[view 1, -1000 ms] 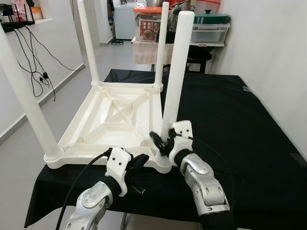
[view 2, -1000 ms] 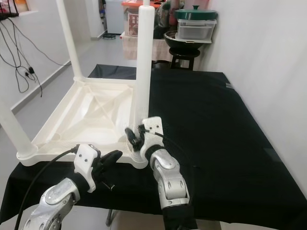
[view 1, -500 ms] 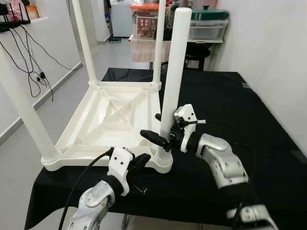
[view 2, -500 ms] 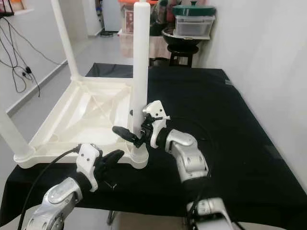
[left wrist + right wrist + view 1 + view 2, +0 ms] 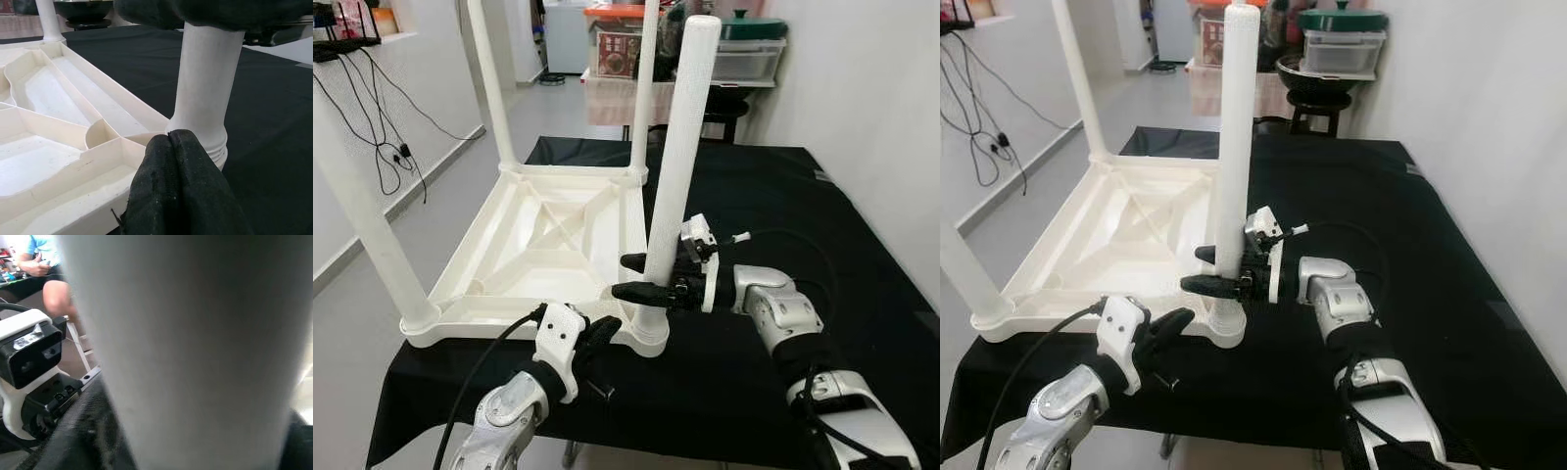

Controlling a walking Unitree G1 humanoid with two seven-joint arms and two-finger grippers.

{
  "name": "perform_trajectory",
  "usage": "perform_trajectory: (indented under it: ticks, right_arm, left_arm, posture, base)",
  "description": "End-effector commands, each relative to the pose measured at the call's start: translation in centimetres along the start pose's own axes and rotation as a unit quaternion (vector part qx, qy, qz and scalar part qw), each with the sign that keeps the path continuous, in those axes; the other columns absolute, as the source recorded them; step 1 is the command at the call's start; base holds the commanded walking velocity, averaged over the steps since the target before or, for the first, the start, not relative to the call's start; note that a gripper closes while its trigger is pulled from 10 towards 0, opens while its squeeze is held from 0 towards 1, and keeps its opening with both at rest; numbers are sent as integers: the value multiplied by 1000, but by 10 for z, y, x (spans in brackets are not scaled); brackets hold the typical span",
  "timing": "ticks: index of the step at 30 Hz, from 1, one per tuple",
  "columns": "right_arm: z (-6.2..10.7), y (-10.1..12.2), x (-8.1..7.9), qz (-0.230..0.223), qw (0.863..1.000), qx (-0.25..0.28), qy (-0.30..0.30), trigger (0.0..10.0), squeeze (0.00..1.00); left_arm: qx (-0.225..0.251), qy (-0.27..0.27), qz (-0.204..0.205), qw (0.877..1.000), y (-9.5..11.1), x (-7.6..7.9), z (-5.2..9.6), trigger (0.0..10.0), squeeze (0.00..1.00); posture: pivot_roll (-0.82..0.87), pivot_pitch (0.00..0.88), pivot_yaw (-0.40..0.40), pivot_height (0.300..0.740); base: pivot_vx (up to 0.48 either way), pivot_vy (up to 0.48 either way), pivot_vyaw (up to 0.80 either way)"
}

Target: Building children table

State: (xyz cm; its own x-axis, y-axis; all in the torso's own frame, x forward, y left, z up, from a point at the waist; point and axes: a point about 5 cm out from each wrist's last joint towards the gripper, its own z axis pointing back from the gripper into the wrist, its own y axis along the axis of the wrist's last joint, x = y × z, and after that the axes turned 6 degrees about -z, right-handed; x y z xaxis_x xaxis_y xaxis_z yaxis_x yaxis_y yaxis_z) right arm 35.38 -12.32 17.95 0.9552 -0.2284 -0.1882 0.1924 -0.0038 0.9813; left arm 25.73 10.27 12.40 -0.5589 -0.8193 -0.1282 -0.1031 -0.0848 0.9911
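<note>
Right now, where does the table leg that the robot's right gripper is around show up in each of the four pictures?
Left eye view: near table leg, centre, leaning.
Right eye view: centre-left.
Left wrist view: its base, upper middle.
Right wrist view: blurred white column close up.
Shared landmark: white upturned tabletop.

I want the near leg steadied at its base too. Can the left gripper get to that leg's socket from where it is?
Probably yes. The left gripper, fingers together, sits at the tabletop's near edge beside the socket. The right gripper straddles the leg higher up, leaving the base free.
</note>
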Motion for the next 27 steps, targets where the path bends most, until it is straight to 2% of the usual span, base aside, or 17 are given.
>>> perform_trajectory:
  ticks: [1,6,10,11,12,13,14,15,16,17,19,20,21,24,27]
  right_arm:
    - [-5,0,-1,6,1000,1,10,0,0]
    - [4,-5,1,29,999,-2,-22,0,0]
    - [15,-3,3,54,988,27,-144,0,0]
    - [16,-3,4,55,986,30,-157,0,0]
    - [9,-9,6,53,960,51,-270,0,0]
    - [6,-12,6,51,933,66,-349,0,0]
    - [1,-36,-8,7,888,56,-456,0,0]
    - [-6,-51,-28,-8,865,59,-498,0,0]
    - [-6,-51,-28,-8,865,59,-498,0,0]
    - [-16,-59,-44,2,864,49,-502,0,0]
    - [-17,-52,-42,17,866,57,-497,0,0]
    - [-18,-48,-36,34,873,56,-483,0,0]
    - [-16,-45,-30,40,874,52,-481,0,0]
    - [-20,-49,-30,41,877,39,-478,0,0]
    - [-20,-47,-31,39,869,46,-490,0,0]
  left_arm:
    - [-4,1,-1,1000,-1,1,1,10000,0]
    - [-4,1,0,1000,-1,1,1,10000,0]
    - [-4,2,0,1000,0,0,1,10000,0]
    - [-4,2,0,1000,0,-1,1,10000,0]
    - [-4,2,0,1000,0,-2,2,10000,0]
    - [-4,2,0,1000,0,-3,2,10000,0]
    - [-4,1,0,1000,0,-4,3,10000,0]
    - [-4,1,0,1000,0,-4,3,10000,0]
    - [-4,1,0,1000,0,-4,3,10000,0]
    - [-4,0,0,1000,0,-5,3,10000,0]
    - [-6,1,-2,1000,-1,-6,2,10000,0]
    - [-6,0,-1,1000,-2,-6,1,10000,0]
    - [-7,0,-1,1000,-2,-6,1,10000,0]
    - [-8,-2,-3,1000,-3,-6,0,10000,0]
    - [-6,7,-5,1000,-3,-6,0,10000,0]
  posture:
    - [29,0,-61,740]
    - [21,0,-57,740]
    - [6,0,-49,740]
    - [6,0,-49,740]
    - [-4,0,-49,740]
    - [-10,0,-48,740]
    - [-24,0,-39,740]
    - [-22,0,-38,740]
    - [-22,0,-38,740]
    - [-21,0,-31,740]
    - [-47,0,-13,740]
    - [-22,0,-31,740]
    - [-15,0,-36,740]
    - [-25,0,-30,740]
    - [-30,0,-30,740]
  base:
    - [0,0,0]
    - [0,0,0]
    - [0,0,0]
    - [0,0,0]
    - [0,0,0]
    - [0,0,0]
    - [0,0,0]
    - [0,0,0]
    - [0,0,0]
    - [0,0,0]
    - [0,0,0]
    - [0,0,0]
    - [0,0,0]
    - [0,0,0]
    - [0,0,0]
